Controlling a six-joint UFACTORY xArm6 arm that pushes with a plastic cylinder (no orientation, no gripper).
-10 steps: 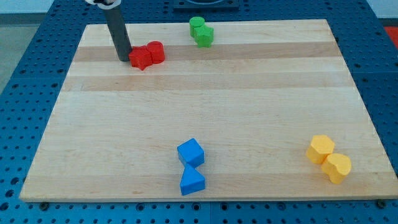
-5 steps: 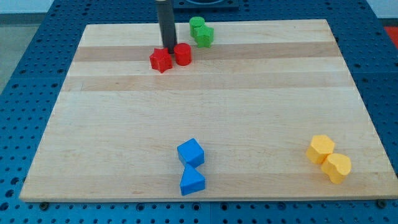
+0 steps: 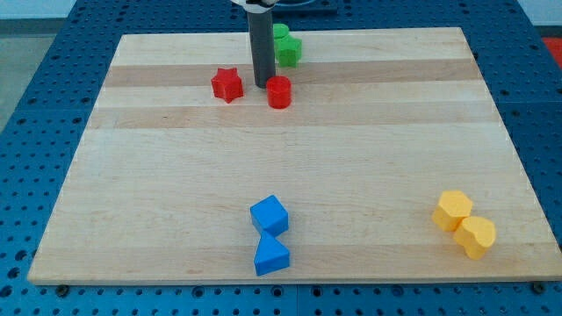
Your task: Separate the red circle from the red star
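The red star (image 3: pixel 226 84) lies on the wooden board (image 3: pixel 290 167) near the view's top, left of centre. The red circle (image 3: pixel 279 91) lies to its right, apart from it with a clear gap between them. My tip (image 3: pixel 262 85) stands in that gap, right beside the red circle's upper left edge and a short way right of the red star. The dark rod rises from it toward the view's top.
Two green blocks (image 3: pixel 284 46) sit together at the view's top, just right of and behind the rod. A blue cube (image 3: pixel 269 215) and a blue triangle (image 3: pixel 270 255) sit at the bottom centre. Two yellow blocks (image 3: pixel 464 223) sit at the bottom right.
My tip moved right from the star's left side to between the two red blocks. Both red blocks slid right; the circle has moved farther right and down, off the star.
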